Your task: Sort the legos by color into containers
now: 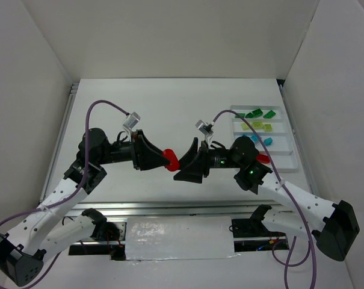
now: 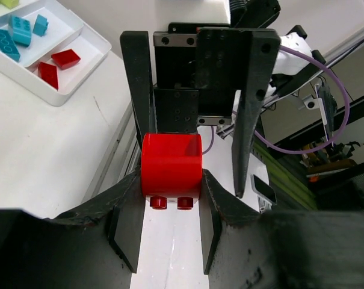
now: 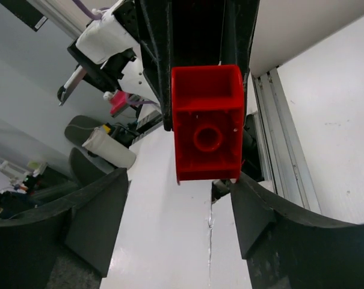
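Above the tabletop (image 1: 139,114), the left fingers (image 2: 126,232) pinch a red brick (image 1: 169,159). The right fingers (image 3: 97,223) stand spread, facing it without touching. Green, yellow-green, cyan and red bricks (image 1: 258,126) already lie sorted in the tray (image 1: 287,159), so this one seems the last.

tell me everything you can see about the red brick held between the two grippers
The glossy red plastic lego brick is a small squarish block, two round studs showing on one face and a hollow underside with a central tube. The left gripper pinches its sides, holding it in the air between the arms, hollow side toward the open right gripper.
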Robot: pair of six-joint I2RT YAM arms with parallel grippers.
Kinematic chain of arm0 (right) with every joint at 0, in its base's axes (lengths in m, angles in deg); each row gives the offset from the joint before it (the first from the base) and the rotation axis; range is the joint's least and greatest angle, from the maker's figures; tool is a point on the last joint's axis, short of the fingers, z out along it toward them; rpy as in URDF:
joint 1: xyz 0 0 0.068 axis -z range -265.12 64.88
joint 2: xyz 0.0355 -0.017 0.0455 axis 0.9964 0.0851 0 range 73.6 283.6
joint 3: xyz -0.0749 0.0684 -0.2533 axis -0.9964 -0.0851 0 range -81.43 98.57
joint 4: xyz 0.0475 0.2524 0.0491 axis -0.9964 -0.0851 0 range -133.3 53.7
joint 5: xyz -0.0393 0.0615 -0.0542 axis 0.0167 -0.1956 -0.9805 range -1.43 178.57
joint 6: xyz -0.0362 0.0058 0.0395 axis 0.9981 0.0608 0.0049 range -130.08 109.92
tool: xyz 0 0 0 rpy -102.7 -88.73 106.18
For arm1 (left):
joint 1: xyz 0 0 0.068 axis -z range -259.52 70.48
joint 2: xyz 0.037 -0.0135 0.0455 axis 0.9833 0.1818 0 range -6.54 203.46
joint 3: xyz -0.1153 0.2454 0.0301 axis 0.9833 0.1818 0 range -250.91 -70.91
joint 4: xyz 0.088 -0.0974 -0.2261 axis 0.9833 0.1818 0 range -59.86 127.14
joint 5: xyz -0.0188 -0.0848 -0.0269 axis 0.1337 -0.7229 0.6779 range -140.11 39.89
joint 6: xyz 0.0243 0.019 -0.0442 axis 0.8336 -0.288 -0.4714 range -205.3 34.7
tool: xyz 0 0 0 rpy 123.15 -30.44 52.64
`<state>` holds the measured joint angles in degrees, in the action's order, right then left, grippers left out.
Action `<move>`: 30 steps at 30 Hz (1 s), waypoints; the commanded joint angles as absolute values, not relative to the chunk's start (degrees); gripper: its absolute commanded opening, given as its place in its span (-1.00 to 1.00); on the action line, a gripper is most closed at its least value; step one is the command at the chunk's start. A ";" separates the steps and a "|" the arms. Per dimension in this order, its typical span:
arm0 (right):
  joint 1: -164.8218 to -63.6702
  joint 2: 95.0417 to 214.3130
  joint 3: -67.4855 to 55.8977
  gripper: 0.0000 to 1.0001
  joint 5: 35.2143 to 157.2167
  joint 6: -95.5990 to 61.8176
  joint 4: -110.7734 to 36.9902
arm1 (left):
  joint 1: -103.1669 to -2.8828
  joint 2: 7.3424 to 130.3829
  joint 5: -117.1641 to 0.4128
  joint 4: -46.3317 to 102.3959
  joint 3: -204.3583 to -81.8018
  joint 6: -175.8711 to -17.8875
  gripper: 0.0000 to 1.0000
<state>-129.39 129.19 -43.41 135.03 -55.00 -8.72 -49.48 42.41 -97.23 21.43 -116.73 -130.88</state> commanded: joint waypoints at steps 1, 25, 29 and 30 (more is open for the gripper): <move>-130.12 128.70 -41.97 0.47 133.24 -56.14 -2.19 | -49.38 42.06 -99.60 16.25 -116.61 -132.94 -1.00; -119.34 130.45 -36.17 -1.00 101.85 -47.86 -40.59 | -49.38 45.84 -46.32 57.82 -133.30 -120.63 0.99; -99.34 135.46 -34.67 -1.00 84.39 -51.46 -57.02 | -49.55 48.66 -29.56 70.83 -132.19 -116.62 0.99; -96.31 136.34 -35.28 -1.00 82.44 -52.78 -58.17 | -49.55 48.30 -29.20 70.48 -130.95 -115.54 0.99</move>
<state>-105.46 133.89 -36.41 100.32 -50.11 -41.09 -49.53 48.09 -46.30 58.21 -132.95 -121.07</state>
